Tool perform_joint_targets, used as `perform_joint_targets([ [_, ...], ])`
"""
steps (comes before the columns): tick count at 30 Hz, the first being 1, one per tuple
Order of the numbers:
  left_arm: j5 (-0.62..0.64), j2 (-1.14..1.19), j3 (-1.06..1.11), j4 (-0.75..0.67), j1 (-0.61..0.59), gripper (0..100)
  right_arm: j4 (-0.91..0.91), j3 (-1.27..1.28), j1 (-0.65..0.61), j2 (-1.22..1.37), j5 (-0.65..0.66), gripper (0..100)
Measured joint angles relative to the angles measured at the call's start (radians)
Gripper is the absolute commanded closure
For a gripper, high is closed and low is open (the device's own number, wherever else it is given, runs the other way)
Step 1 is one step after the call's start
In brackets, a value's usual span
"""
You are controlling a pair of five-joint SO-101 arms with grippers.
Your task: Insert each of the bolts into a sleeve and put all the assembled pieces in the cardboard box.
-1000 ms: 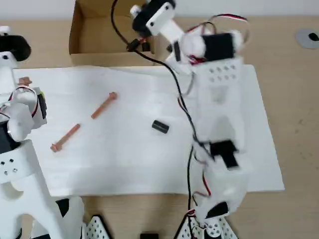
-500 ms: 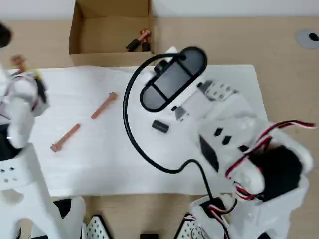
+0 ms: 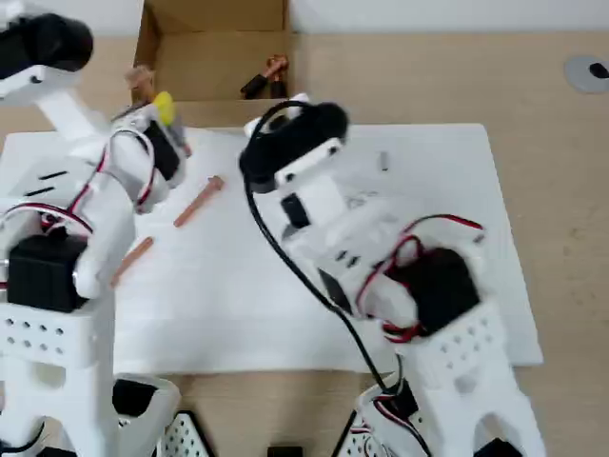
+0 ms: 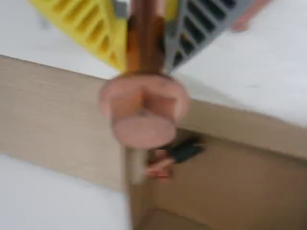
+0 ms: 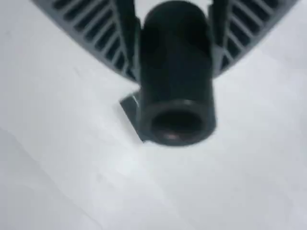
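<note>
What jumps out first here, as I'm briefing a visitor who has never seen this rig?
The left gripper clamps a copper bolt beside a corner of the cardboard box, while the right gripper holds a black sleeve over the white sheet. Two assembled pieces lie in the box; two bolts lie loose on the sheet.

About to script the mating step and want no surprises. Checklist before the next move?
1. Grip on bolt by left gripper: ok, clamped on the shank.
2. Grip on sleeve by right gripper: ok.
3. Open end of sleeve clear: ok, bore looks empty.
4. Alignment of bolt with sleeve: not ok; bolt is by the cardboard box corner, sleeve over the white sheet.
5. Room in cardboard box: ok, two assembled pieces inside.
</note>
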Motion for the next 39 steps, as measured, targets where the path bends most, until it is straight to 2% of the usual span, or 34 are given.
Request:
perform_joint_targets([
  [7, 0.009, -0.034, -0.077, -0.009, 0.120, 99, -0.287, 0.252, -0.006, -0.183, 0.035, 98.8],
  [13, -0.037, -0.144, -0.114, 0.006, 0.133, 99, -0.519, 0.566, -0.002, -0.563, 0.106, 98.9],
  [18, -0.087, -0.230, -0.051, -0.018, 0.133, 99, -0.704, 0.884, -0.002, -0.902, 0.163, 98.9],
  [21, -0.094, -0.285, 0.040, -0.071, 0.133, 99, -0.775, 1.031, -0.057, -1.065, 0.169, 98.9],
  [25, -0.060, -0.396, 0.239, -0.213, 0.126, 99, -0.832, 1.209, -0.178, -1.099, 0.175, 98.9],
  [31, -0.060, -0.560, 0.628, -0.471, 0.124, 99, -0.988, 1.344, -0.216, -1.099, 0.173, 98.9],
  [39, -0.069, -0.706, 0.964, -0.526, 0.066, 99, -1.171, 1.470, -0.219, -1.099, 0.173, 98.9],
])
